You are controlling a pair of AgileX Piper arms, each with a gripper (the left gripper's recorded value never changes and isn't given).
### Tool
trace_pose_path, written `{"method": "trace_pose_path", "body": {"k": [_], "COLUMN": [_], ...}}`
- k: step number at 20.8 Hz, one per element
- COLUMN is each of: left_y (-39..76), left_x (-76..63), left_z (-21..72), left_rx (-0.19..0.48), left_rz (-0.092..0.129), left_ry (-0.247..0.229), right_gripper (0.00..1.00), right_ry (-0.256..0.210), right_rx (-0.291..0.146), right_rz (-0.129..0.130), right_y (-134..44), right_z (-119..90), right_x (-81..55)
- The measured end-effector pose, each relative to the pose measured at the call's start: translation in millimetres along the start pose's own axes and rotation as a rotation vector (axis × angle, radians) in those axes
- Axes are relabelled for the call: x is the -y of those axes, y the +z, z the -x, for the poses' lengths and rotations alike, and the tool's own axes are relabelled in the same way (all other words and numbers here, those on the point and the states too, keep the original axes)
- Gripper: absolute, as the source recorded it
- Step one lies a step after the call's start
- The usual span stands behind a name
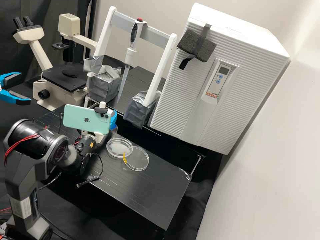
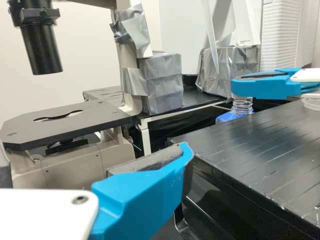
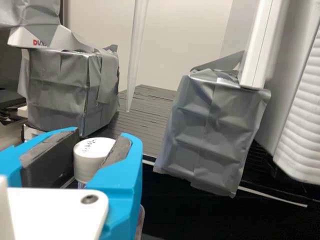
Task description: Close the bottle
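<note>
Behind the tabletop (image 1: 150,190), a white stand (image 1: 151,35) on two tape-wrapped blocks (image 1: 103,83) hangs a pipette (image 1: 128,56). A microscope (image 1: 56,80) sits far left and a ribbed white appliance (image 1: 226,76) to the right. A mint phone (image 1: 86,118) clamped on the near arm hides the spot below it from the high view. Two clear petri dishes (image 1: 119,147) overlap on the tabletop, a yellow strip between them. The bottle (image 2: 242,106), its threaded mouth uncovered and its contents unclear, stands at the tabletop's far left edge just beneath the right end effector (image 3: 97,142), which pinches a white cap (image 3: 92,155). The left end effector (image 1: 24,87) hangs spread near the microscope.
</note>
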Motion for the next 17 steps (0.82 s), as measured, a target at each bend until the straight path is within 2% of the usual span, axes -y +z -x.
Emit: {"method": "trace_pose_path", "body": {"k": [6,17], "left_y": [-1.9,-0.7], "left_x": [-0.3,-0.1], "left_z": [1.0,0.4], "left_rx": [-0.010,-0.004], "left_rz": [0.000,0.000], "left_ry": [0.002,0.001], "right_gripper": [0.00,0.00], "right_ry": [-0.009,-0.019], "right_rx": [-0.014,-0.012], "right_rz": [-0.001,-0.006], "right_y": [-3.6,-1.1], "right_z": [-0.5,8.1], "right_x": [2.6,8.8]}}
